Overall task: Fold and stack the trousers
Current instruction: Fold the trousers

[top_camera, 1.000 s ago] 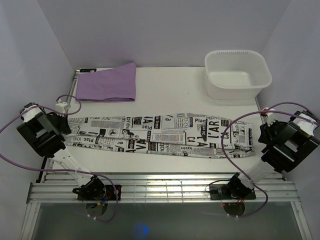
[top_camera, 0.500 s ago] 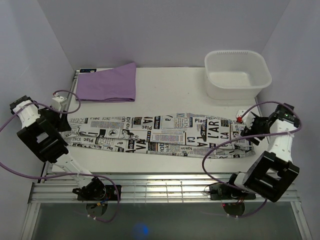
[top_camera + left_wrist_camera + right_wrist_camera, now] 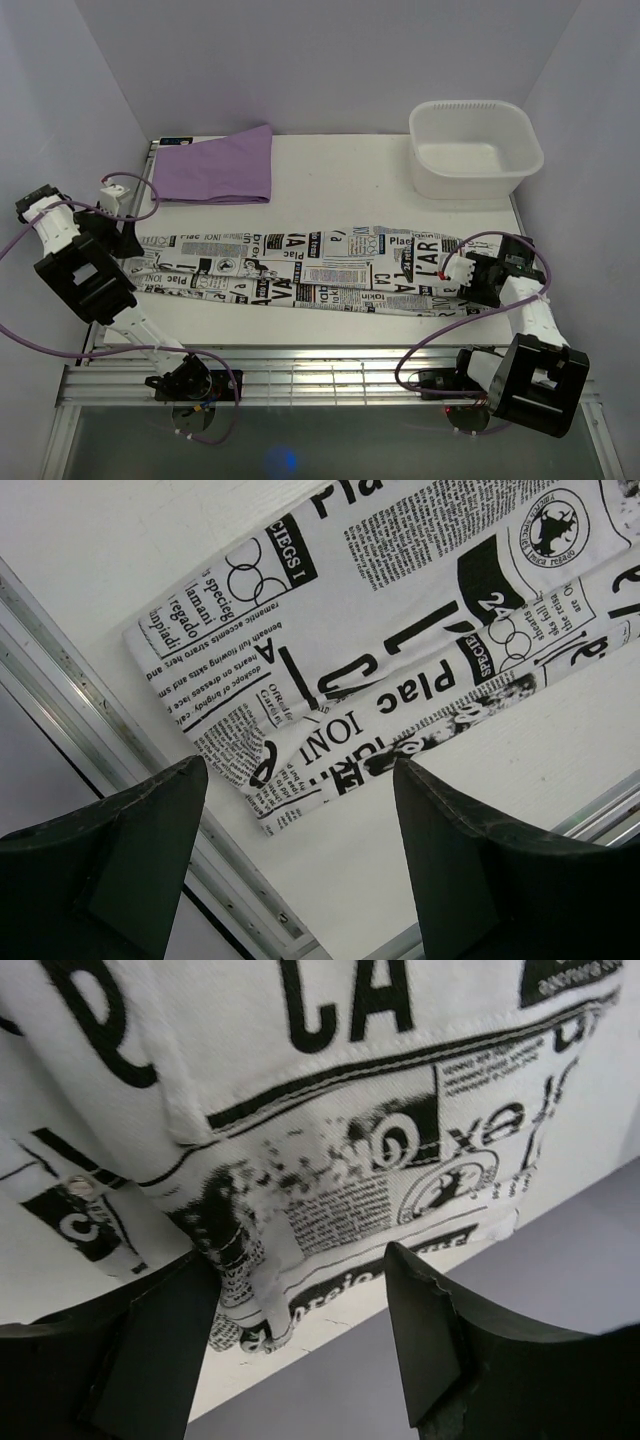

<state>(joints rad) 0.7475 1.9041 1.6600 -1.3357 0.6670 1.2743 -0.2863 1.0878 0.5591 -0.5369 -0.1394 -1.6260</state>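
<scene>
Trousers (image 3: 300, 272) lie flat across the table (image 3: 340, 190), their long axis running from left to right and dipping slightly toward the near edge at the right. The hemmed leg ends point left. The end with a stitched pocket seam and a small metal stud points right.

In the top view the right hand (image 3: 468, 278) covers the right end of the cloth. The right wrist view is so close that the print fills most of it and the garment's outline is cut off. The right hand's fingers stand well apart, straddling a raised fold at the corner, and they are not closed on it. The left hand (image 3: 298, 772) hangs over the hem end with its fingers spread wide and nothing between them. Its jaws are hard to make out from above.

The hems lie near the metal rail at the table's left edge, and the right corner reaches the right edge. A strip of table shows between the trousers and the folded purple cloth (image 3: 215, 165) at the far left. More shows between them and the white basin (image 3: 475, 150) at the far right. Only a narrower band runs along the near side.
</scene>
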